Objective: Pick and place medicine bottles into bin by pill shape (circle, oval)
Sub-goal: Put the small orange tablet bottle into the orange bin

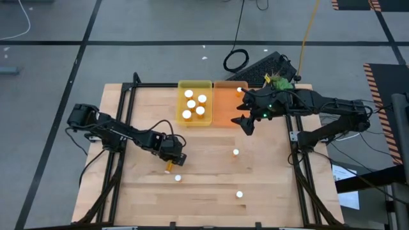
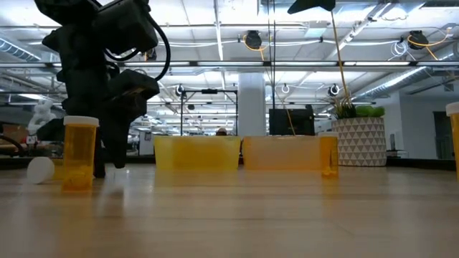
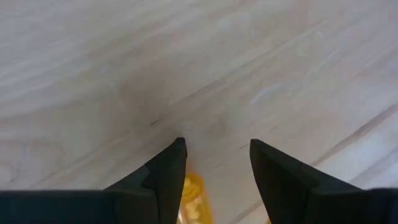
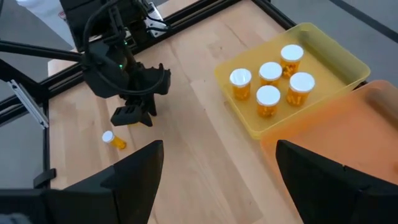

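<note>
A medicine bottle lies on its side on the wooden table, its white cap showing in the low view. My left gripper hovers open just over it, and the orange body shows low between the fingers, untouched as far as I can see. The yellow bin holds several upright bottles. The orange bin beside it holds one bottle. My right gripper hangs open and holding nothing over the orange bin's near right corner.
Three more bottles stand upright on the table: one just near of the left gripper, one mid-table, one by the near edge. A potted plant and a black keyboard sit behind the bins.
</note>
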Robot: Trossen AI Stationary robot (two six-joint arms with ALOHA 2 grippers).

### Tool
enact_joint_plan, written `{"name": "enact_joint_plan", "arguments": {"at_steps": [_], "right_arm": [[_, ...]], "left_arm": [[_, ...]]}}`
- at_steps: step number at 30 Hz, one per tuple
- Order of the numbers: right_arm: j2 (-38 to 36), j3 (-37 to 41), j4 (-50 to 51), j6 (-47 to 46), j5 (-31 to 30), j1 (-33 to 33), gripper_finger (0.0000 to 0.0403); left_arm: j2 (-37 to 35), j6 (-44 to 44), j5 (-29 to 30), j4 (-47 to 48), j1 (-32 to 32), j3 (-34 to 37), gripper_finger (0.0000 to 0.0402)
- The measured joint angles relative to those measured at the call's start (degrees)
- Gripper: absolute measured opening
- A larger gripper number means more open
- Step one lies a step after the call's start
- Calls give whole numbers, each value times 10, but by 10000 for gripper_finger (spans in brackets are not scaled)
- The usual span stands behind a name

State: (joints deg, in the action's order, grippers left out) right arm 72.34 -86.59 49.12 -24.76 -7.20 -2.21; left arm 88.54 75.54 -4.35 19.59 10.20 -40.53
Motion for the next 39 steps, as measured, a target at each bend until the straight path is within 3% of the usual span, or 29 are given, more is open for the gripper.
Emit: {"name": "enact_joint_plan", "arguments": {"at_steps": [8, 14, 19, 29, 39], "right_arm": [[0, 26, -17, -3, 11, -1, 302], [0, 68, -56, -26, 61, -1, 302], [0, 80, -82, -45, 90, -1, 302], [-5, 81, -87, -52, 90, 1, 302], [-5, 81, -81, -61, 105, 1, 302]], "left_arm": [[-33, -6, -7, 56, -6, -26, 165], [-62, -100, -1, 145, 0, -55, 182], [-80, -346, -4, 174, 31, -81, 186], [-76, -838, -3, 215, 51, -130, 187], [-57, -1186, -3, 275, 40, -129, 186]]}}
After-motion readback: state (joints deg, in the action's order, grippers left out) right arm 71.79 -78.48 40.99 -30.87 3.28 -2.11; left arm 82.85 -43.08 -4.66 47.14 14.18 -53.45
